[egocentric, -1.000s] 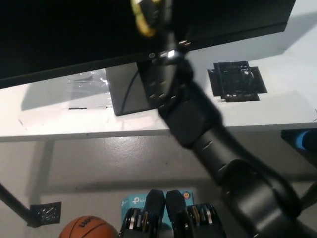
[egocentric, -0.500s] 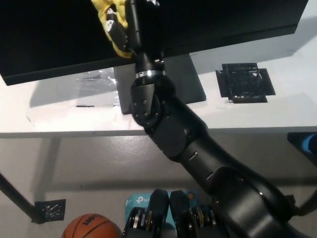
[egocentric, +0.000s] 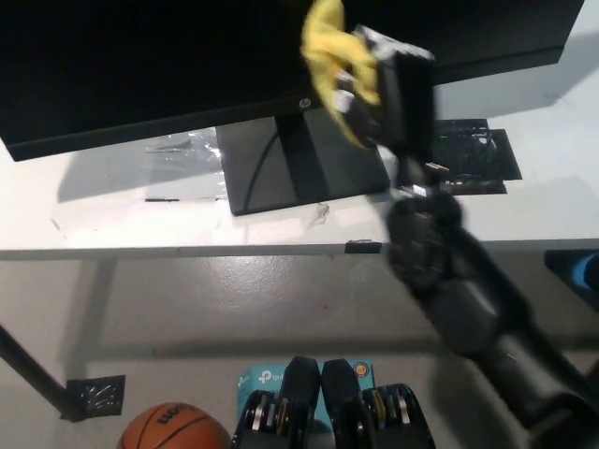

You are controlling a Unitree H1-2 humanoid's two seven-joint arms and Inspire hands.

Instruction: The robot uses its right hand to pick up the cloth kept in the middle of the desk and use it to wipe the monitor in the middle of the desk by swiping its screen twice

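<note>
A yellow cloth [egocentric: 333, 68] is gripped in my black right hand [egocentric: 384, 89], which is raised against the lower part of the black monitor screen [egocentric: 168, 65], right of its middle. The cloth touches or nearly touches the screen near its bottom edge; motion blur hides the exact contact. My right arm [egocentric: 468, 290] reaches up from the bottom right. The monitor stands on a dark square base [egocentric: 304, 168] on the white desk [egocentric: 122, 220]. My left hand is out of view.
A black square patch [egocentric: 473, 154] lies on the desk right of the monitor base, partly behind my arm. A clear plastic wrapper [egocentric: 173, 145] lies left of the base. On the floor are a basketball [egocentric: 173, 430] and a teal box [egocentric: 257, 382].
My right hand has swept the cloth from the screen's left-middle to right of its middle. The camera shifted slightly before that.
</note>
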